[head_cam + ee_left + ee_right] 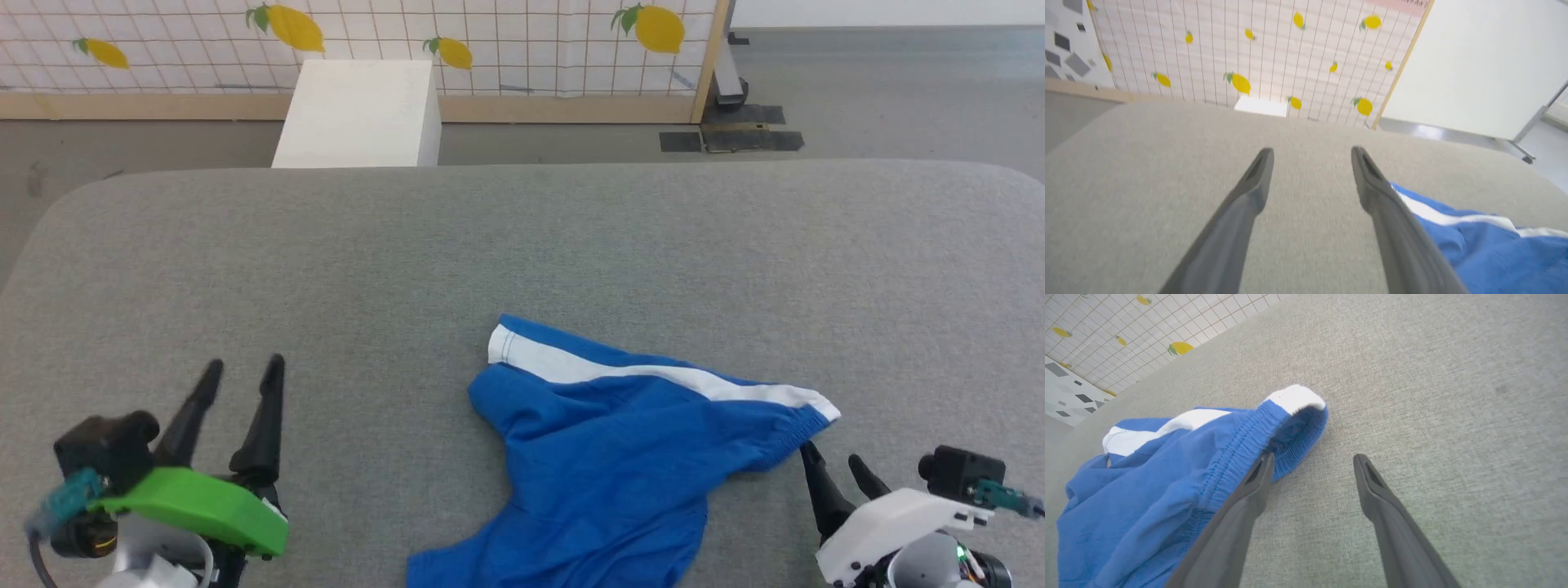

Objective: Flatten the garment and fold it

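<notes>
The garment (620,441), royal-blue shorts with a white side stripe, lies crumpled on the grey table, right of centre near the front edge. My left gripper (243,367) stands open at the lower left, well clear of the cloth, nothing between its fingers. In the left wrist view the left gripper (1311,152) points over bare table with the garment (1486,241) at the right. My right gripper (831,456) is open at the lower right, its left fingertip against the elastic waistband. The right wrist view shows the right gripper (1312,456) beside the garment (1167,482), gripping nothing.
The grey padded table (522,245) has rounded far corners. Beyond its far edge stand a white box (359,110) and a lemon-print tiled partition (367,41) with a wooden frame. Grey floor lies at the right.
</notes>
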Robot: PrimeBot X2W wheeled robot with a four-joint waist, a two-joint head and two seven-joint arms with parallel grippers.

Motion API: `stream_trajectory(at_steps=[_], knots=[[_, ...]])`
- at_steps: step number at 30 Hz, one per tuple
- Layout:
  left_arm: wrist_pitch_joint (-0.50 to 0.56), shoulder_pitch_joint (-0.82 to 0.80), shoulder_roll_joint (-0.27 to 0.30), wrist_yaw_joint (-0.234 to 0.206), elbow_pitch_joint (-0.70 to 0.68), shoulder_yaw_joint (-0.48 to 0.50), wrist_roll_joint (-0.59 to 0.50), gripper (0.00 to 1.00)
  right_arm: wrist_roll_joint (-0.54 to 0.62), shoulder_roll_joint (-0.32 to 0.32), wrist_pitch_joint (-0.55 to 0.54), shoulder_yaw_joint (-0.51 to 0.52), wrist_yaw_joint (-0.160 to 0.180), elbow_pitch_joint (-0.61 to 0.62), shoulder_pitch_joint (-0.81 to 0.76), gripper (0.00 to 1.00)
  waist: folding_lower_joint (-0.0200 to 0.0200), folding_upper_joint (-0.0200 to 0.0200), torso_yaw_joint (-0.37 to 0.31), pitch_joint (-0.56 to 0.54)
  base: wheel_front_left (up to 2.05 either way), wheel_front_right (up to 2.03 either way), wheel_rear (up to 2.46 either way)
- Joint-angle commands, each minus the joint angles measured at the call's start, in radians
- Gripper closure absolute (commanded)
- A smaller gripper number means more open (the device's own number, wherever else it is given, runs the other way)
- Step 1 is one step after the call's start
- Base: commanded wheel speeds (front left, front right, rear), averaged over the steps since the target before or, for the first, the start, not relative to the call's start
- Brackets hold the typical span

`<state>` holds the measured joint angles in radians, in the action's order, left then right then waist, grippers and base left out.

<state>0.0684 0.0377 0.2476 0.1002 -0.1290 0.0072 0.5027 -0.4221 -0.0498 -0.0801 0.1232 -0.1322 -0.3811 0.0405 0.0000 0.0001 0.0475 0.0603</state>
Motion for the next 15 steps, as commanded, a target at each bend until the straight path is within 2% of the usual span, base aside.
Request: stream_trajectory(at_steps=[1, 4, 6, 11, 15], knots=[[-0.087, -0.016, 0.0, 0.007, 0.027, -0.001, -0.055, 0.0, 0.007, 0.0, -0.026, -0.009, 0.002, 0.024, 0.004, 0.0, 0.0, -0.0001, -0.007, 0.005, 0.0, 0.0, 0.0], [-0.252, -0.022, -0.019, -0.002, 0.09, -0.003, -0.122, 0.0, -0.033, 0.0, -0.11, -0.037, 0.002, 0.114, -0.01, 0.0, 0.0, -0.0001, -0.015, 0.013, 0.0, 0.0, 0.0], [-0.29, -0.022, -0.032, -0.009, 0.12, -0.002, -0.137, 0.0, -0.016, 0.0, -0.184, -0.049, 0.002, 0.175, -0.024, 0.0, 0.0, -0.0001, -0.018, 0.016, 0.0, 0.0, 0.0], [-0.317, -0.028, -0.056, -0.012, 0.165, 0.004, -0.141, 0.0, 0.041, 0.0, -0.362, -0.029, 0.002, 0.265, -0.029, 0.0, 0.0, -0.0001, -0.007, 0.029, 0.0, 0.0, 0.0], [-0.324, -0.037, -0.067, -0.009, 0.182, 0.008, -0.136, 0.0, 0.045, 0.0, -0.416, -0.047, 0.002, 0.279, 0.001, 0.0, 0.0, -0.0001, 0.009, 0.04, 0.0, 0.0, 0.0]])
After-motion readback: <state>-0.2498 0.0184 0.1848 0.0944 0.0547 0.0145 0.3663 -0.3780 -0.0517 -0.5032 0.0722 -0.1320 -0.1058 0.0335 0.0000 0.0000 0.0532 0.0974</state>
